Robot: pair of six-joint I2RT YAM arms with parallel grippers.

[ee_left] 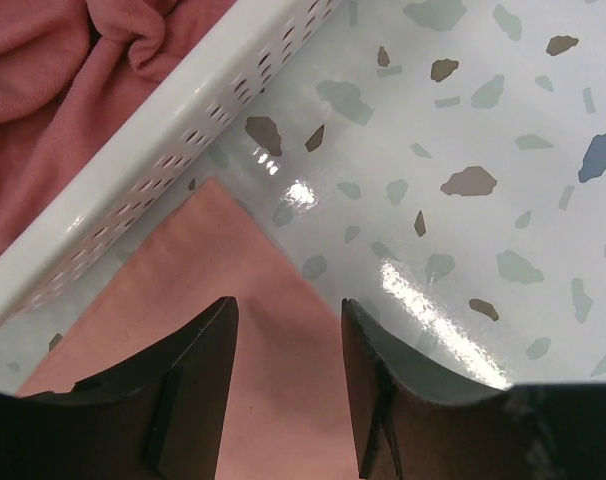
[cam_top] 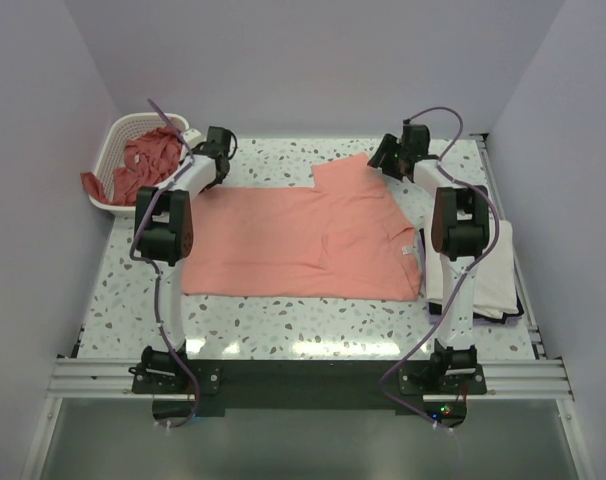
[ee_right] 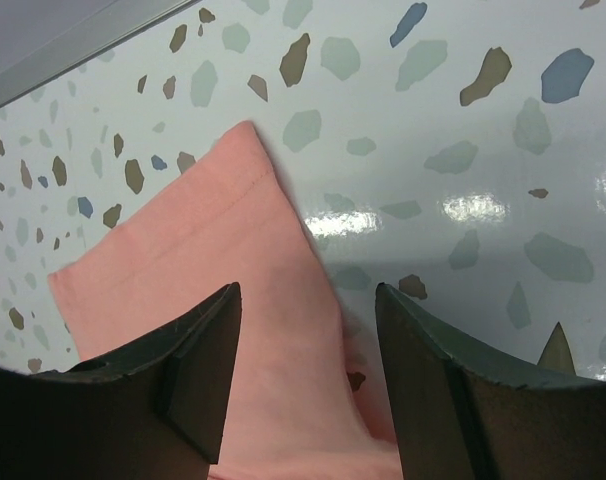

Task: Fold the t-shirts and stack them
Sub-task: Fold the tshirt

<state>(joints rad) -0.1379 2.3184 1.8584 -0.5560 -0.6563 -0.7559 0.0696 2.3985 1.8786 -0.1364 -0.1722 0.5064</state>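
Left fingers [ee_left: 193, 390] stand well apart with nothing clamped between them. They hang just above the far-left corner of the spread t-shirt [ee_left: 213, 300], which lies flat on the tabletop [ee_left: 463, 120]; from the wrist view I cannot tell whether the tips touch the cloth. Just beyond that corner runs the white lattice wall of the basket [ee_left: 183, 130].

Right fingers [ee_right: 198, 370] are likewise set wide and grip nothing. Salmon-pink cloth passes flat beneath the gap, and a stitched sleeve corner [ee_right: 233, 220] points away from them across the speckled surface.

In the overhead view the spread t-shirt [cam_top: 303, 235] occupies the middle of the tabletop [cam_top: 283, 320], lying sideways with its neck opening toward the right arm and one sleeve [cam_top: 348, 175] projecting toward the far edge. Both wrists are at its far side, one near each far corner.

Crumpled t-shirts [cam_top: 148, 155] of the same salmon-pink fill the basket [cam_top: 113, 150] in the far-left corner, one of them drooping over its near rim. A folded white t-shirt [cam_top: 498, 270] lies at the right edge of the tabletop, just beside the spread one and partly hidden by the right arm; a dark edge shows under its near corner, and what that is cannot be determined.
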